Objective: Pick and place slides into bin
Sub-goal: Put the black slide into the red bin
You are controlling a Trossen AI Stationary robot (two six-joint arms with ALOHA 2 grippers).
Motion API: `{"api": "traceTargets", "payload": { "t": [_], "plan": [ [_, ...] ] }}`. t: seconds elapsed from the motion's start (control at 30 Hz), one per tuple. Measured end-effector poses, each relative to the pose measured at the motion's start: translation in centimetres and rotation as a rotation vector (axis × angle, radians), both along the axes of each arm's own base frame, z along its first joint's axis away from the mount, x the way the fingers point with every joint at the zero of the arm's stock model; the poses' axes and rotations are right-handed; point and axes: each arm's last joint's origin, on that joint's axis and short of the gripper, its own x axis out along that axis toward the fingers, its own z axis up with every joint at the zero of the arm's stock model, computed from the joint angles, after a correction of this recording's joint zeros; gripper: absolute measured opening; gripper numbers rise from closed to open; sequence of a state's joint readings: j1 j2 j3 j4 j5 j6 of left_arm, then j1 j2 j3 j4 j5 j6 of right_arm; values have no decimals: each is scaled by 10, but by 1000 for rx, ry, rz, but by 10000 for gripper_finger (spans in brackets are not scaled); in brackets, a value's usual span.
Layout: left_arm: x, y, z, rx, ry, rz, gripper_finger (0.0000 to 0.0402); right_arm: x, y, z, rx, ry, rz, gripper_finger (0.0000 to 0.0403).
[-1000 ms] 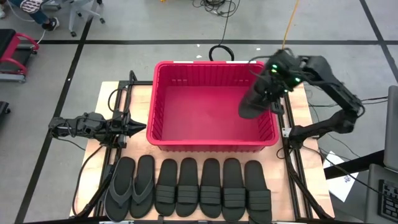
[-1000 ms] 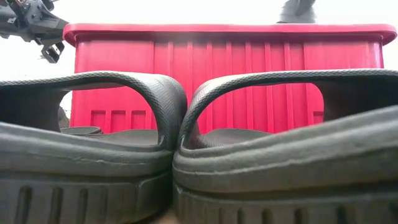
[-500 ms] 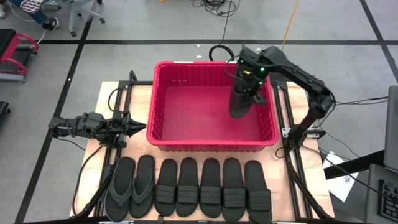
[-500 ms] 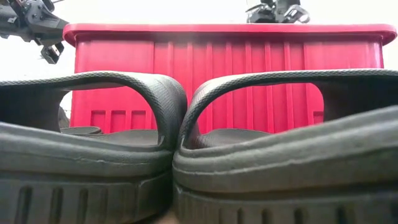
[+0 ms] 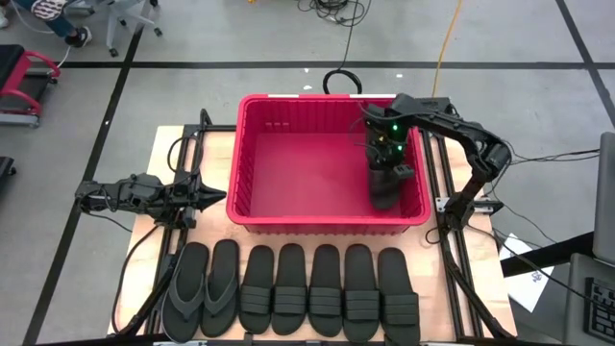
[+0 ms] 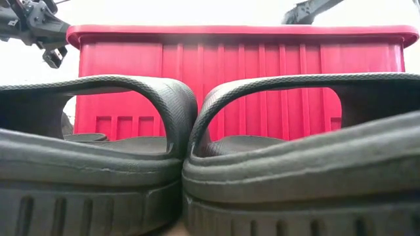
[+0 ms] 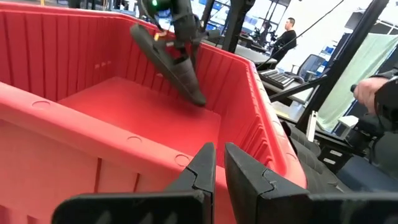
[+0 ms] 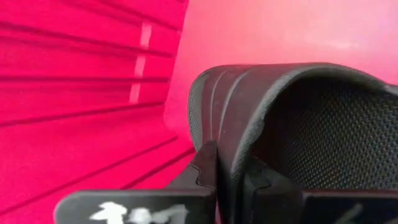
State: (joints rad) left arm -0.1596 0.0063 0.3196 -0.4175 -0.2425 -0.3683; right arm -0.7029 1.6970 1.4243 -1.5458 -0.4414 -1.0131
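A black slide point(image 5: 386, 187) with a ribbed band hangs tilted inside the red bin point(image 5: 288, 226), near its right wall; it also shows in the left wrist view point(image 7: 177, 65). My right gripper point(image 5: 389, 161) is shut on it, below the bin's rim. My left gripper point(image 5: 213, 197) waits shut just left of the bin, pointing at its left wall. A flip-flop pair point(image 5: 204, 288) and several banded slides point(image 5: 327, 291) lie flat in a row along the table's near edge. My right gripper pinches the edge of the slide's band point(image 8: 233, 152) between its two fingers, one finger on the band's outer face and one under it. The fingers point down from above. The slide hangs tilted, its lower end point(image 7: 198, 98) at or just above the bin's floor.
The bin's floor point(image 5: 307, 173) is bare left of the held slide. Black rails point(image 5: 447, 240) run along both sides of the table. People and desks show in the room beyond point(image 7: 286, 34). Two slides point(image 6: 197, 151) fill the low view before the bin's near wall point(image 6: 262, 65).
My right gripper has lowered the slide almost straight down in the right part of the bin, to below the rim. The slide has stayed in the hold and now hangs low inside the bin by the right wall.
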Motion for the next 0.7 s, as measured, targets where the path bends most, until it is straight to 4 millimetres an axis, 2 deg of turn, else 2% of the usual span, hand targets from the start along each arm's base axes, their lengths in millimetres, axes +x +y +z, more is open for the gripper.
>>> {"api": "traceTargets", "payload": {
  "t": [0.23, 0.7],
  "plan": [
    [0, 1, 0, 9, 0, 47, 31, -8, -2, -25, 9, 12, -32, 4],
    [0, 2, 0, 2, -2, 57, 31, -4, -22, -30, -127, -103, -73, 4]
  ]
}}
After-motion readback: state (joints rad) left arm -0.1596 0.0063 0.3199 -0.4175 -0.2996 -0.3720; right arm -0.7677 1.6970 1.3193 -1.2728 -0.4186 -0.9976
